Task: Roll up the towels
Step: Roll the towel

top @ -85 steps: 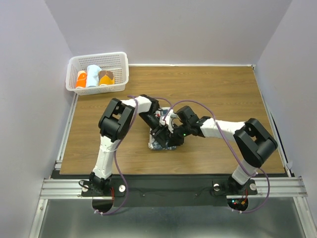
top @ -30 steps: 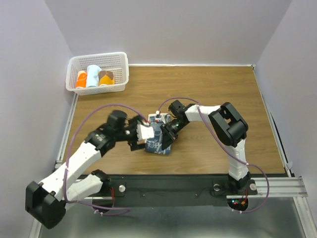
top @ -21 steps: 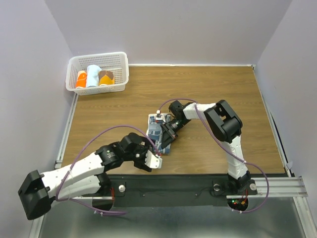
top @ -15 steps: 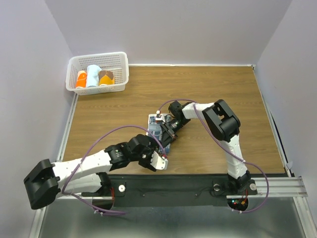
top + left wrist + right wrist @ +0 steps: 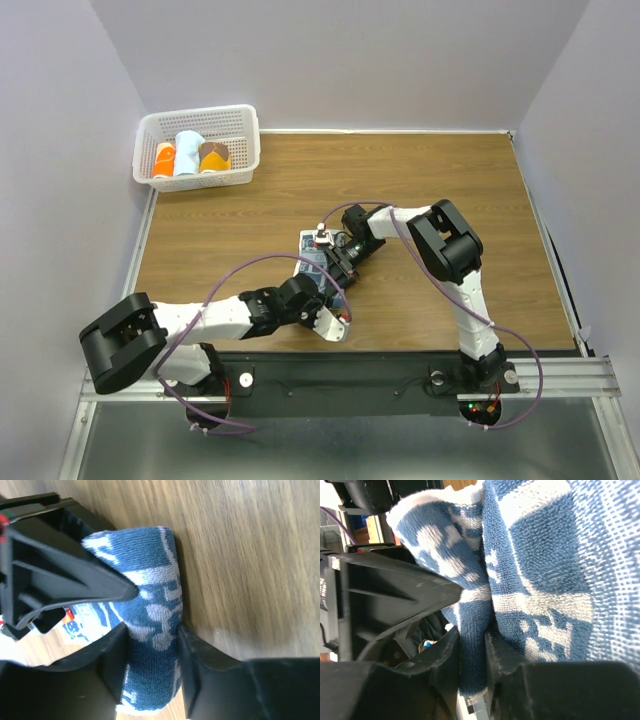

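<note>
One blue patterned towel (image 5: 155,610) was recorded near the middle of the table (image 5: 430,190), partly rolled. One basket (image 5: 245,150) holding three rolls (image 5: 188,152) was noted at the far left corner. The left gripper (image 5: 150,670) was found clamped about the towel's rolled end and the right gripper (image 5: 472,655) pinched narrowly on a fold of it, while from above the towel was largely hidden beneath both grippers.

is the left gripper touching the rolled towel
Touching. In the left wrist view the left gripper has both fingers pressed against the towel between them.
</note>
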